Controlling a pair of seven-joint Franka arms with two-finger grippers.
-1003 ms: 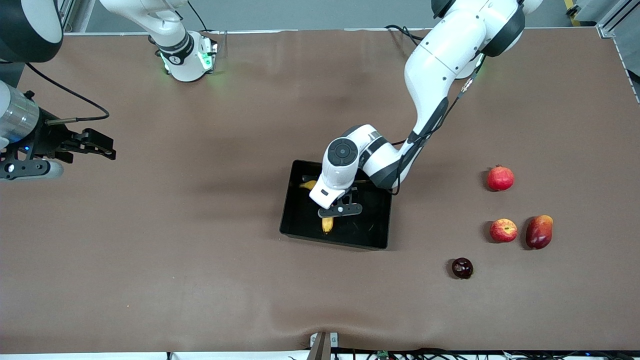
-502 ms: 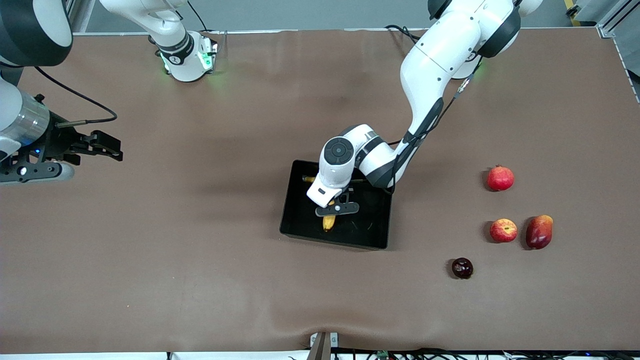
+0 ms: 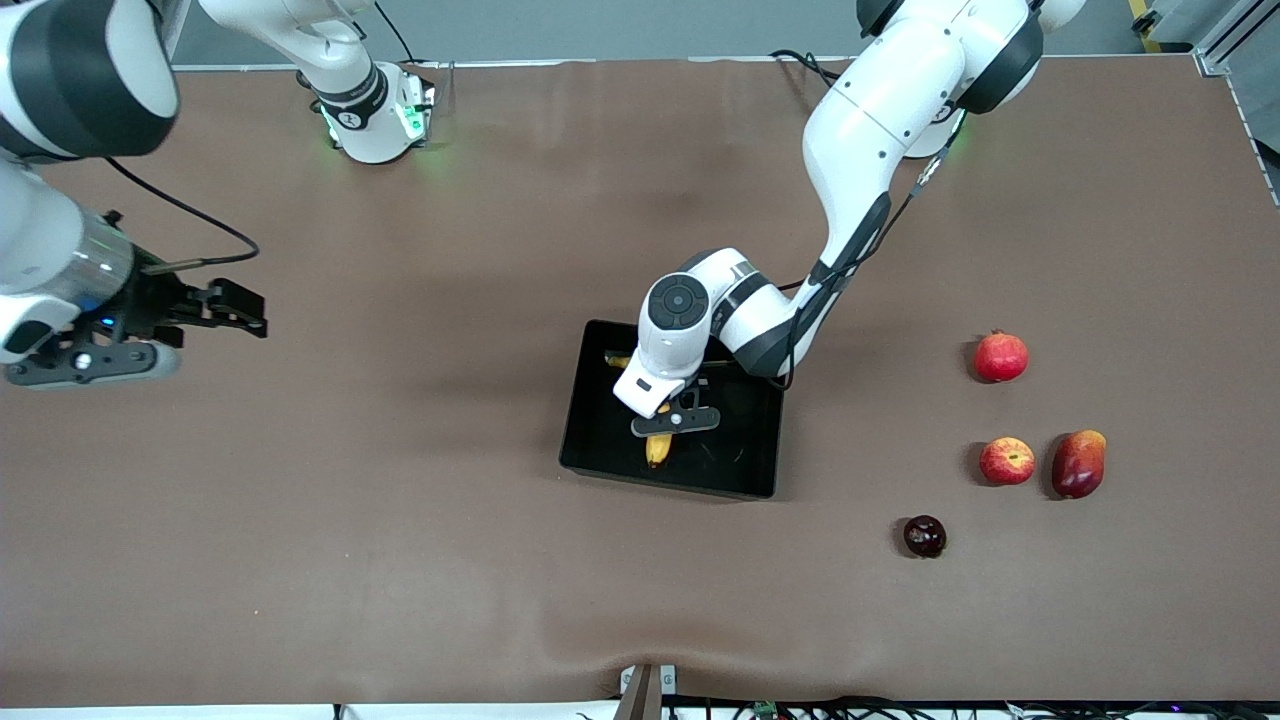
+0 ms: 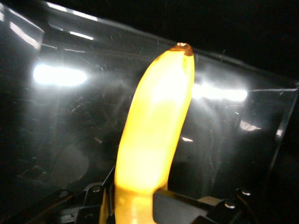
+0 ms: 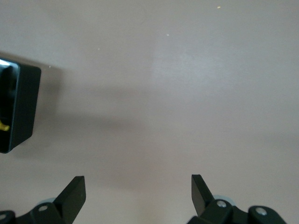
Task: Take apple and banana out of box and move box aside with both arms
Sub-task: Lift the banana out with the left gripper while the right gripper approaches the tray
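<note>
The black tray [image 3: 745, 450] lies mid-table. The yellow banana [image 3: 656, 449] lies in it, its middle hidden under my left gripper [image 3: 668, 420]. In the left wrist view the banana [image 4: 156, 126] runs out from between the jaws over the glossy tray floor [image 4: 60, 121], and my left gripper [image 4: 135, 210] is shut on it. The red apple with yellow patches [image 3: 1006, 461] sits on the table toward the left arm's end. My right gripper [image 3: 238, 304] is open and empty over bare table toward the right arm's end; it shows open in the right wrist view [image 5: 138, 191], with the tray's corner [image 5: 23, 107] far off.
A red pomegranate [image 3: 1001, 357] lies farther from the front camera than the apple. A red-orange mango [image 3: 1078, 464] lies beside the apple. A small dark red fruit [image 3: 924, 536] lies nearer the camera. The brown table cover [image 3: 400, 500] is smooth at the front edge.
My right arm has moved toward the tray over the table, gripper still open. My left gripper has shifted only slightly over the tray with the banana.
</note>
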